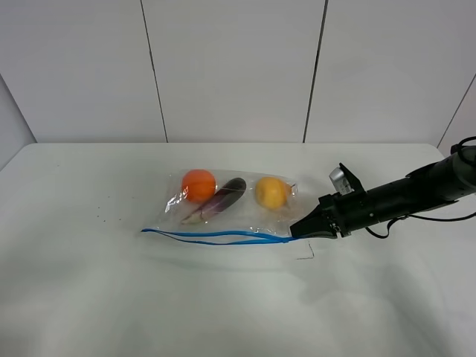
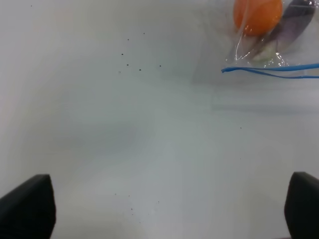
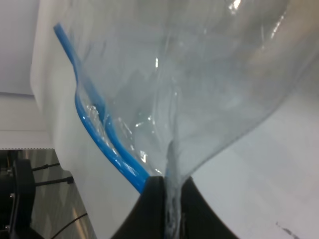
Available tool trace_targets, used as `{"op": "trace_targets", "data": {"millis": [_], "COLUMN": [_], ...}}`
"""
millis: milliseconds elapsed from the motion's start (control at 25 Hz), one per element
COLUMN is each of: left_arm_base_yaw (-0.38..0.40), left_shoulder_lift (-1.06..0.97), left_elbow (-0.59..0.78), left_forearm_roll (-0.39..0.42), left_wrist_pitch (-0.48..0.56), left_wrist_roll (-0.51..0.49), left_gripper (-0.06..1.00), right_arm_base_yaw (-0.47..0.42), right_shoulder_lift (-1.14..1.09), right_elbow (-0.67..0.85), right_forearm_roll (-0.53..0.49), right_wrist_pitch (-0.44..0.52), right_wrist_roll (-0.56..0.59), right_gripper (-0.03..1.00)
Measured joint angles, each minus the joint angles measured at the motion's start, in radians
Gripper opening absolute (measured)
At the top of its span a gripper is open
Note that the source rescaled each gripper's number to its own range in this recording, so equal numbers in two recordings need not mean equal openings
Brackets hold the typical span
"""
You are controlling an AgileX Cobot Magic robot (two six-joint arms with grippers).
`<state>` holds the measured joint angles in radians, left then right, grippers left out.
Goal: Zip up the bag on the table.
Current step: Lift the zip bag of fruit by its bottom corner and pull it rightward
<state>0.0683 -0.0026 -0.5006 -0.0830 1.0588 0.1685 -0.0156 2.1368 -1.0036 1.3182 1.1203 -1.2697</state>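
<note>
White panelled wall (image 1: 230,67); scattered dark specks (image 2: 127,64).

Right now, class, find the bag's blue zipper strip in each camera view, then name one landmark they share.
Exterior high: the zipper strip runs along the near edge of the bag, mid-picture.
Left wrist: picture's upper right corner, leaving the frame.
Right wrist: picture's left half, ending at the shut right gripper.
Shared landmark: the white table.

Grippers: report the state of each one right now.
Left gripper: open, holding nothing.
Right gripper: shut on the bag, at the end of its blue zipper strip.
</note>
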Motion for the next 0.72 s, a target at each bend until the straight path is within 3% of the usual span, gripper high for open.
{"op": "trace_targets", "data": {"millis": [720], "left_arm_base_yaw": [0.0], "left_shoulder_lift": [0.0], "left_elbow": [0.0], "left_forearm_roll": [0.0], "left_wrist_pitch": [0.0], "left_wrist_roll": [0.0], "left_gripper": [1.0], "right_arm_base_yaw": [0.0], "right_shoulder_lift": [0.0], "right_elbow": [0.0], "right_forearm_roll": [0.003], "right_wrist_pitch": [0.0], "right_wrist_roll": [-0.011], "right_gripper": [0.0]}}
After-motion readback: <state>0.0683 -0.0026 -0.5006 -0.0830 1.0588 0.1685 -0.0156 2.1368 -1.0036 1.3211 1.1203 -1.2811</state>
